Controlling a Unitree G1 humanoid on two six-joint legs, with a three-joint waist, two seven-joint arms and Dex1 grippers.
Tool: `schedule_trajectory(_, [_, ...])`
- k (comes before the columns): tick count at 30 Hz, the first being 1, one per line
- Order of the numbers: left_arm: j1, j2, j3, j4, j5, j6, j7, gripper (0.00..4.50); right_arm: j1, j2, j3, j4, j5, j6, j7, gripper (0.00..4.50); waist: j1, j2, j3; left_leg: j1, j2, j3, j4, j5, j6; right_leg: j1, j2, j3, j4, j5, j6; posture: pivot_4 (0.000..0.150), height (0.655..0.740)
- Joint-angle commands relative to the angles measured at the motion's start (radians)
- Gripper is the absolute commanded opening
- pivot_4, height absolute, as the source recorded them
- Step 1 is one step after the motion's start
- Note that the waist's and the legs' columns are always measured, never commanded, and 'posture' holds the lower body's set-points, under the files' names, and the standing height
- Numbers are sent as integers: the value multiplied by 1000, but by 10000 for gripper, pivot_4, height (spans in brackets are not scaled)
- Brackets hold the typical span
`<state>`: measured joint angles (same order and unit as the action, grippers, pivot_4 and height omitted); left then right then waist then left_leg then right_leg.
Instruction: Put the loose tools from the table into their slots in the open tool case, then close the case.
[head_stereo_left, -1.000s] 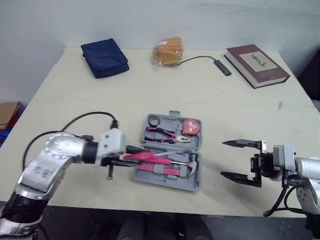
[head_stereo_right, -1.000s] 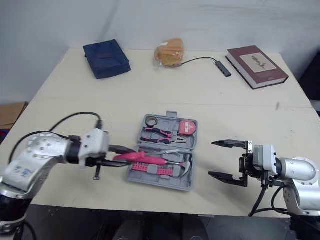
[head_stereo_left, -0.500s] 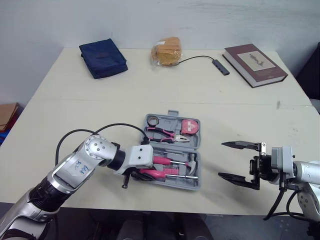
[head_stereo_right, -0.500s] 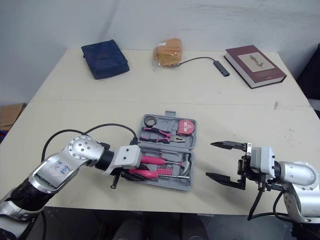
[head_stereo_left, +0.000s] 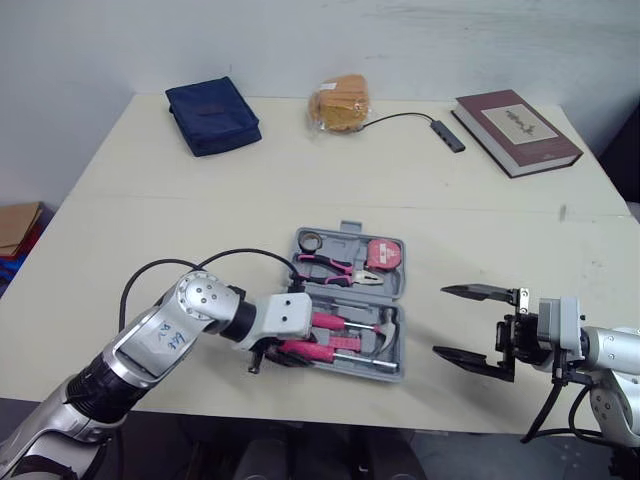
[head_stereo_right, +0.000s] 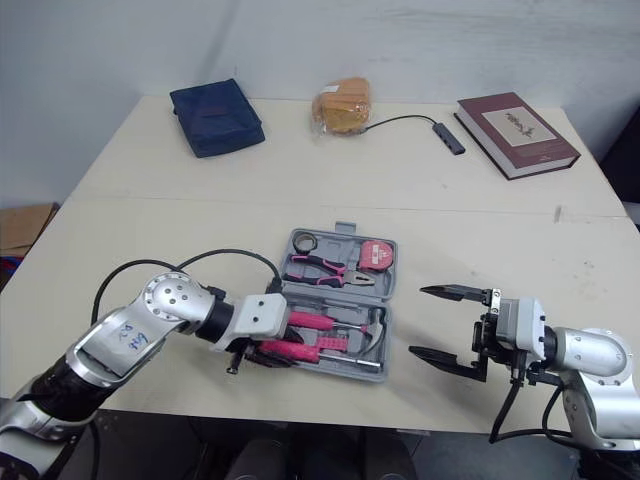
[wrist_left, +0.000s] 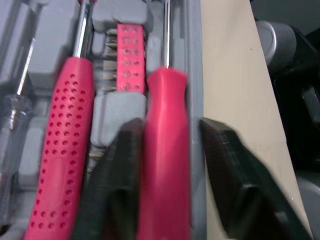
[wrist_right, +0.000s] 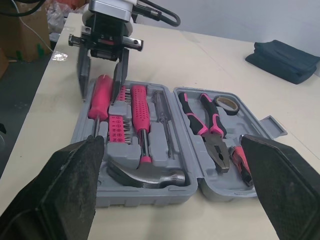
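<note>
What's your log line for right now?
left pincer: open, straddling red screwdriver in tool case | right pincer: open, apart from case | case: open

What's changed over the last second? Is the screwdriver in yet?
The left gripper carried the screwdriver from the left edge of the case in over it and down into the front slot. Its jaws now stand around the handle with a gap on one side, so it looks released. The right gripper stayed open, right of the case. The other tools kept their slots.
</note>
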<state>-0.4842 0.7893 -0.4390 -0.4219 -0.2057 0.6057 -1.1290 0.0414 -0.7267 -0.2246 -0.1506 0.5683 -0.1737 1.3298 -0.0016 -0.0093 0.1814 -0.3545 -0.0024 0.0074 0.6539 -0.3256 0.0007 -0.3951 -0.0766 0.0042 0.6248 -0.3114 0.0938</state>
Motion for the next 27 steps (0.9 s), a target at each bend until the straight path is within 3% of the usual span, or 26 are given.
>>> schedule_trajectory(1, [-4,-34,85,-10,-79,-79,-34,32048,1,6,-9,-13,1,-14,-8,45000,1,0,0,0,0,0,0,0,0,0,0,0,0,0,0,1500,7400])
schedule_trajectory(6, [12,-113,177,48,-165,-274,-89,32048,-5,12,-2,-11,-6,-12,-18,45000,0,0,0,0,0,0,2,0,0,0,0,0,0,0,0,1500,7400])
schedule_trajectory(9, [46,-160,201,80,-207,-304,-98,23031,-5,17,0,-10,-8,-9,-28,45000,0,0,0,0,0,0,2,0,-1,0,0,0,0,0,0,1500,7400])
schedule_trajectory(14, [108,-202,193,161,-180,-392,-97,511,1,19,4,-10,-12,-9,-42,45000,0,0,0,0,0,0,4,0,0,1,0,-1,1,0,0,1500,7400])
schedule_trajectory(27, [142,-194,145,312,-18,-542,-85,511,7,23,10,2,-15,-2,-60,45000,0,0,0,0,0,0,4,-1,1,1,0,-1,1,0,0,1500,7400])
